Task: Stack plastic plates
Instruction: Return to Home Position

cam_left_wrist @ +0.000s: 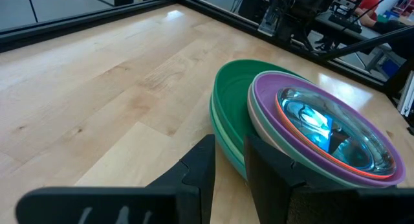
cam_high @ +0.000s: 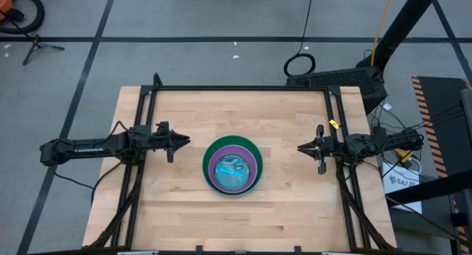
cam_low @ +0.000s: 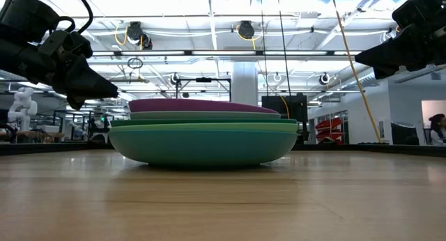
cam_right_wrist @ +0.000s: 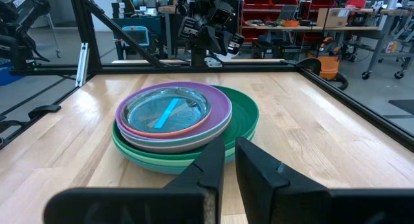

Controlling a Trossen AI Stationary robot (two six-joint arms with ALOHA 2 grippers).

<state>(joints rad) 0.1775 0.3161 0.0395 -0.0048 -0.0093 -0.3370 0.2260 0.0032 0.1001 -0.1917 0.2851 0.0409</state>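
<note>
The plastic plates sit nested in one stack (cam_high: 233, 165) at the table's middle: green plates at the bottom, a purple one above, an orange-rimmed one and a shiny teal one on top (cam_right_wrist: 169, 110). The bottom plate rests on the wood (cam_low: 202, 147). My left gripper (cam_high: 184, 142) hovers left of the stack, above the table, its fingers (cam_left_wrist: 229, 166) nearly together with a narrow gap. My right gripper (cam_high: 301, 147) hovers right of the stack, its fingers (cam_right_wrist: 229, 160) likewise nearly together. Neither touches a plate.
A black frame (cam_high: 240, 88) runs along the table's far edge and down both sides. Bare wood (cam_high: 236, 218) lies in front of the stack and behind it. The room beyond holds shelves, carts and cables.
</note>
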